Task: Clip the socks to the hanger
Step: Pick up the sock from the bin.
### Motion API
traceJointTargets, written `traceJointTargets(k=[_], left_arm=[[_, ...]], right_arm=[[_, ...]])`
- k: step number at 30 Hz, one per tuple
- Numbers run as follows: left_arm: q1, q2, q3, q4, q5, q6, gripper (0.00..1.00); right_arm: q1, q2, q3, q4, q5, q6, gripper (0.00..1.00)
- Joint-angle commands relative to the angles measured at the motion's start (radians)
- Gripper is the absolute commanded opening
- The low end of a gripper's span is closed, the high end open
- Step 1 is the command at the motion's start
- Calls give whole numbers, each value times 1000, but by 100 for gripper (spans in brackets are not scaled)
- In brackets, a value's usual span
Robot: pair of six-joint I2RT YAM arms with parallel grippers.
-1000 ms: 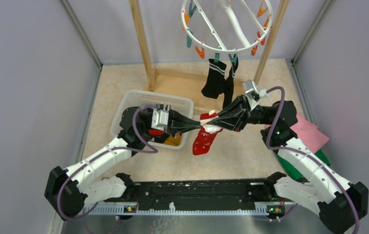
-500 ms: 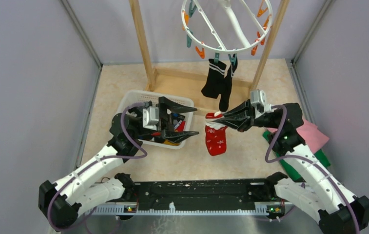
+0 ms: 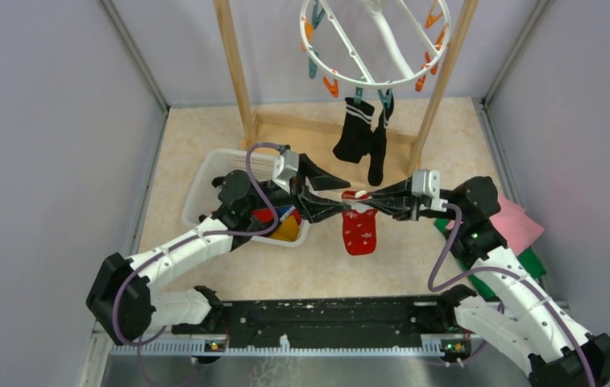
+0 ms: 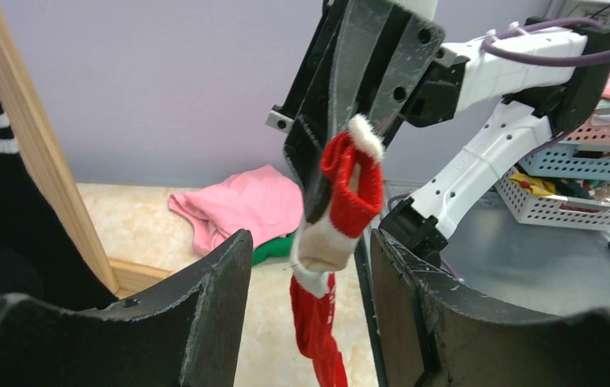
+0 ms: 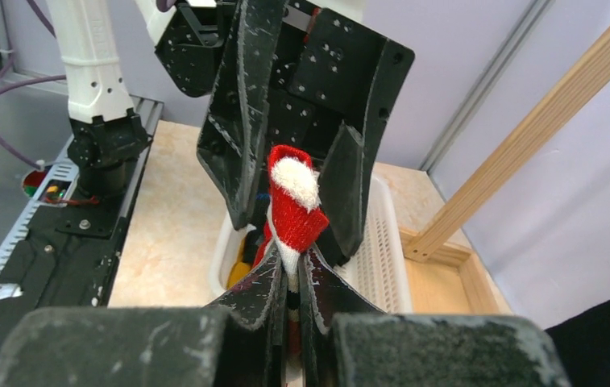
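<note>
object: red sock (image 3: 359, 232) hangs midair, near of hanger (image 3: 392, 48) | right tool (image 5: 293, 270) clamped on its cuff (image 5: 293, 181) | left tool (image 3: 348, 196) agape, empty, straddling cuff | advice: left should pinch beside right, flattening cuff for orange peg (image 3: 331, 87)

Basket (image 3: 201, 187) left of sock (image 3: 359, 231), cloths (image 3: 519, 219) right

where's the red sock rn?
Top view, centre: the red sock hangs from the shut right gripper, just right of the white basket, with the open left gripper at its cuff.
</note>
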State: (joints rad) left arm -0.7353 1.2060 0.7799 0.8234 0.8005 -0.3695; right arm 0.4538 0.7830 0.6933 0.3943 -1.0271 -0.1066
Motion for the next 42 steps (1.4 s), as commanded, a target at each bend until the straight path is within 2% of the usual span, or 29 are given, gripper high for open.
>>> traceJointTargets(k=[1,6,8,11,12,17,18,20,21,23,25,26,28,31,35,38,42], left_arm=[[-8,-2,43,167,38,-63,61],[-9,5,41,195,52,-89,60],[-10,13,42,215,62,-101,57],[-10,31,55,217,74,-114,40],[-12,39,60,215,75,-120,38],[-16,65,85,179,70,-112,38],[-16,68,92,166,71,-101,33],[-16,68,103,137,77,-75,8],[-16,62,105,112,71,-57,0],[-16,36,110,32,69,13,0],[-16,-3,118,-115,85,136,0],[-16,-24,129,-190,93,202,0],[-16,-56,156,-345,138,329,0],[-16,-71,239,-609,210,539,0],[-16,-38,353,-869,264,718,0],[-16,8,420,-961,286,766,0],[-16,37,434,-939,259,740,0]], right_arm=[[-4,-21,-3,9,44,-42,0],[-3,-23,-9,3,72,-39,0],[-3,-23,-9,-5,82,-39,0],[-3,-24,-9,-1,79,-35,0],[-3,-24,-9,0,75,-35,0],[-3,-24,-11,1,73,-26,0],[-3,-26,-11,4,72,-23,0],[-3,-30,-11,0,72,-21,0],[-3,-32,-10,-10,77,-22,2],[-3,-44,-2,-55,88,-32,30],[-3,-57,26,-170,96,-67,57],[-4,-63,39,-228,94,-94,67],[-4,-74,51,-295,85,-110,79],[-6,-79,49,-324,31,-100,87],[-6,-21,43,-306,-80,-58,89],[-6,32,53,-252,-119,-10,89],[-5,59,57,-109,-138,88,84]])
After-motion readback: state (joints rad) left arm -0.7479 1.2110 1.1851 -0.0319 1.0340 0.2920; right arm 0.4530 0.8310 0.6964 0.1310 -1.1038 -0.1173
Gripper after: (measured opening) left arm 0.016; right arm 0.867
